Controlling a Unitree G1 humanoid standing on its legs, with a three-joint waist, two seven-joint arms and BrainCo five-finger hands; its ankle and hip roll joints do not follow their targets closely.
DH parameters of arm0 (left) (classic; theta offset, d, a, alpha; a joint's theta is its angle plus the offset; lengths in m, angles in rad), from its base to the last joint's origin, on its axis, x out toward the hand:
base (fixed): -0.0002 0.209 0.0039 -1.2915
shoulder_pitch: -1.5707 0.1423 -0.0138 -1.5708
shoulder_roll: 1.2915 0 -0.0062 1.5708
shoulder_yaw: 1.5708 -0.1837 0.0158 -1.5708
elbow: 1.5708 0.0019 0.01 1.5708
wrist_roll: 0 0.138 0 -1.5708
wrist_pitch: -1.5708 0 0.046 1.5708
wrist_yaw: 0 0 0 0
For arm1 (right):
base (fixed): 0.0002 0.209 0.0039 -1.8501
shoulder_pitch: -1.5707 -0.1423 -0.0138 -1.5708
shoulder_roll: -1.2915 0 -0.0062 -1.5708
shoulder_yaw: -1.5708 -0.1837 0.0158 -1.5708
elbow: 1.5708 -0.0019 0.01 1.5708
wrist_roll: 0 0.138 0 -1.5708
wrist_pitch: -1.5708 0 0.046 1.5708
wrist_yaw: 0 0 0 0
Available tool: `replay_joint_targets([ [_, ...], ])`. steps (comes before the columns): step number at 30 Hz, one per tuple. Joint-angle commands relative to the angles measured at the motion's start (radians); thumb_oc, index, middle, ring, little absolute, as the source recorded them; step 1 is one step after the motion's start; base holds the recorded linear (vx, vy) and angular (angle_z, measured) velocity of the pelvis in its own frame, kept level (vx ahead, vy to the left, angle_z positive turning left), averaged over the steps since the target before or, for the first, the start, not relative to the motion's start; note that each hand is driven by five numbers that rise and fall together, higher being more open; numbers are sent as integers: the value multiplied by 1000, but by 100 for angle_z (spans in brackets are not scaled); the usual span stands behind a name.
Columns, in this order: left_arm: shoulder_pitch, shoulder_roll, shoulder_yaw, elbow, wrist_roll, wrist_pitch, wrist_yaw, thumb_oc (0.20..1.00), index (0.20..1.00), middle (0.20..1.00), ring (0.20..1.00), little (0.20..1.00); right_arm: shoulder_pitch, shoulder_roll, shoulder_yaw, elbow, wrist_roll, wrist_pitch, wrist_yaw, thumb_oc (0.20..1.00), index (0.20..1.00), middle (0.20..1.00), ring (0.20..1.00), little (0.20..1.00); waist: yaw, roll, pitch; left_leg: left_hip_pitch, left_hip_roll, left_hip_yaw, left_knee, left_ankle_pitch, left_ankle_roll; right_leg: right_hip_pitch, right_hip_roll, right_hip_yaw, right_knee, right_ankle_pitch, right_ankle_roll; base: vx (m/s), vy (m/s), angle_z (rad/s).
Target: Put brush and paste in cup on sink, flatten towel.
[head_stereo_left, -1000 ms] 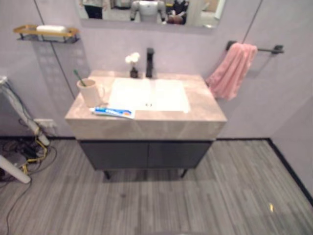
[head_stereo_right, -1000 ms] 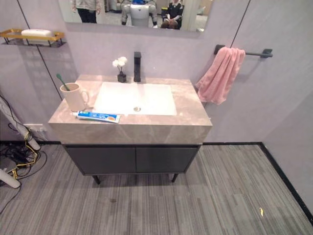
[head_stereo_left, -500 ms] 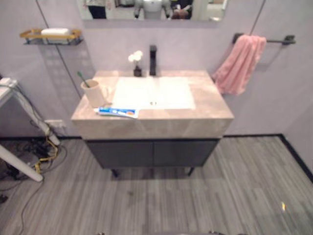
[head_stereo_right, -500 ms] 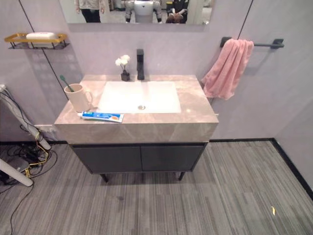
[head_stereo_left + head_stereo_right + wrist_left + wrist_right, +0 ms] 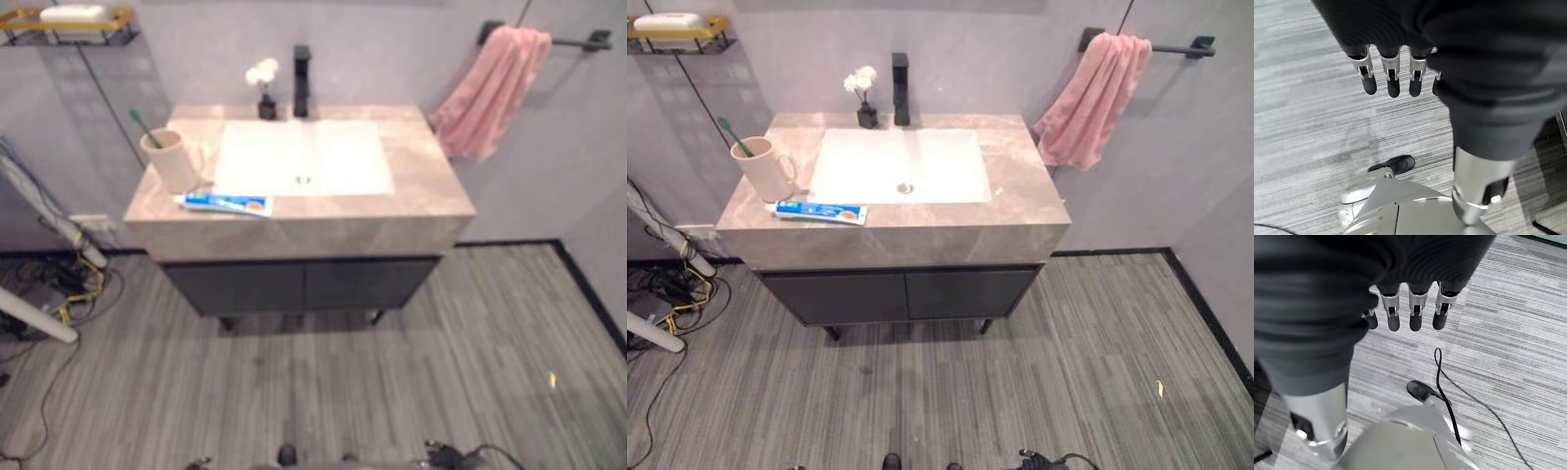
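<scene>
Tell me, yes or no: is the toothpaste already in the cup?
No: the toothpaste lies flat on the counter in front of the cup, which holds the toothbrush.

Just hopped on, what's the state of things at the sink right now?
Nothing is being handled. The left hand and right hand hang open over the floor, holding nothing. On the counter, the toothbrush already stands in the cup, while the toothpaste lies flat on the counter in front of the cup. The pink towel hangs bunched on its wall bar, not yet flattened.
</scene>
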Motion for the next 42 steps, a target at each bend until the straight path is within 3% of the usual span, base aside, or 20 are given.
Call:
replay_joint_targets([
  [1,-17,-2,1,30,11,-14,-4,1000,1000,1000,1000,1000,-5,-5,8,28,16,-1,6,1000,1000,1000,1000,1000,13,-10,-8,19,-62,-29,14,-58,48,-104,-78,22,136,52,62,20,157,5],
  [5,-23,11,-3,7,8,-15,-5,1000,1000,1000,1000,1000,8,-8,9,9,24,-6,8,1000,1000,1000,1000,1000,-2,-14,37,56,-89,-45,14,-57,72,-199,-104,54,385,141,59,5,147,9],
  [7,-26,15,-8,-4,3,-14,-11,1000,1000,1000,1000,1000,11,-5,15,2,31,-9,6,1000,1000,1000,1000,1000,-9,-16,54,63,-91,-53,14,-55,69,-245,-79,72,450,128,54,7,49,23],
  [9,-27,22,-7,3,5,-15,-11,1000,1000,1000,1000,1000,15,-5,14,0,41,-10,9,1000,1000,1000,1000,1000,-9,-15,52,63,-90,-49,14,-55,64,-271,-46,80,407,103,50,67,27,34],
  [11,-25,18,-6,12,10,-15,-6,1000,1000,1000,1000,1000,17,-7,12,2,36,-9,6,1000,1000,1000,1000,1000,2,-3,47,60,-80,-31,14,-65,59,-259,-67,22,267,109,53,108,16,15],
  [13,-31,6,-12,30,17,-14,-11,1000,1000,1000,1000,1000,8,-6,14,9,19,-6,4,1000,1000,1000,1000,1000,0,-1,47,64,-81,-36,14,-78,49,-260,-38,62,40,181,79,164,-51,-14],
  [16,-33,3,-17,34,26,-16,-13,1000,1000,1000,1000,1000,6,-7,11,9,12,-5,5,1000,1000,1000,1000,1000,-1,-4,47,83,-79,-37,14,-94,43,-252,-32,97,-73,228,90,201,-63,-3],
  [21,-30,-14,-31,32,39,-15,-14,1000,1000,1000,1000,1000,22,-28,13,20,-8,-5,15,1000,1000,1000,1000,1000,-11,-11,-5,152,-46,-80,56,-152,14,-186,15,141,-93,204,66,419,-173,29],
  [26,-43,-10,-44,18,46,-16,-14,1000,1000,1000,1000,1000,15,-55,2,20,1,-7,13,1000,1000,1000,1000,1000,-23,-4,-30,141,-16,-105,107,-130,-19,-161,32,106,-89,164,38,288,-172,33],
  [29,-60,5,-49,0,49,-17,-6,1000,1000,1000,1000,1000,3,-79,-6,14,14,-12,4,1000,1000,1000,1000,1000,-23,-2,-34,113,1,-107,206,-82,-54,-138,48,96,-81,128,16,283,-191,8],
  [30,-66,19,-45,-23,41,-19,0,1000,1000,1000,1000,1000,4,-93,-12,7,27,-15,0,1000,1000,1000,1000,1000,-26,-9,-26,45,16,-96,354,-11,-94,-108,54,90,-90,108,-8,214,-167,1],
  [31,-66,19,-45,-23,41,-19,0,1000,1000,1000,1000,1000,4,-94,-12,7,27,-15,0,1000,1000,1000,1000,1000,-26,-9,-26,45,16,-96,354,-11,-94,-107,54,90,-90,107,-8,144,-177,4],
  [32,-80,29,-40,-40,25,-20,9,1000,1000,1000,1000,1000,5,-100,-20,5,35,-15,-6,1000,1000,1000,1000,1000,-24,-19,-11,-23,20,-91,456,30,-113,-96,49,82,-95,102,-20,20,-163,14],
  [33,-99,44,-41,-72,8,-25,22,1000,1000,1000,1000,1000,1,-110,-24,5,39,-14,-16,1000,1000,1000,1000,1000,-21,-28,26,-141,31,-72,637,51,-113,-88,41,52,-86,89,-37,29,-164,22],
  [35,-107,52,-38,-80,-1,-26,31,1000,1000,1000,1000,1000,0,-116,-23,10,38,-13,-19,1000,1000,1000,1000,1000,-22,-34,40,-157,51,-44,639,37,-95,-87,35,40,-75,74,-42,74,-115,39],
  [36,-117,58,-38,-80,-2,-26,41,1000,1000,1000,1000,1000,6,-121,-32,23,42,-12,-26,1000,1000,1000,1000,1000,-33,-57,36,-157,121,41,486,-5,-68,-79,0,16,-79,63,-34,106,-86,64],
  [39,-117,60,-38,-73,4,-27,42,1000,1000,1000,1000,1000,11,-122,-41,33,46,-8,-30,1000,1000,1000,1000,1000,-32,-66,33,-128,128,53,368,-16,-68,-66,-15,14,-89,58,-23,119,21,39],
  [40,-105,61,-43,-56,14,-31,47,1000,1000,1000,1000,1000,19,-127,-46,43,42,-4,-34,1000,1000,1000,1000,1000,-39,-52,14,-102,137,-5,111,19,-77,-66,-26,15,-97,58,-8,129,165,-14],
  [41,-100,58,-50,-46,16,-33,46,1000,1000,1000,1000,1000,21,-130,-44,41,34,-7,-34,1000,1000,1000,1000,1000,-44,-32,4,-109,154,-48,14,87,-93,-73,-23,18,-92,49,-8,137,243,-11],
  [42,-99,59,-53,-45,15,-35,47,1000,1000,1000,1000,1000,17,-136,-43,36,34,-11,-35,1000,1000,1000,1000,1000,-47,-22,1,-146,161,-85,14,100,-102,-81,-30,21,-83,48,-7,81,244,9],
])
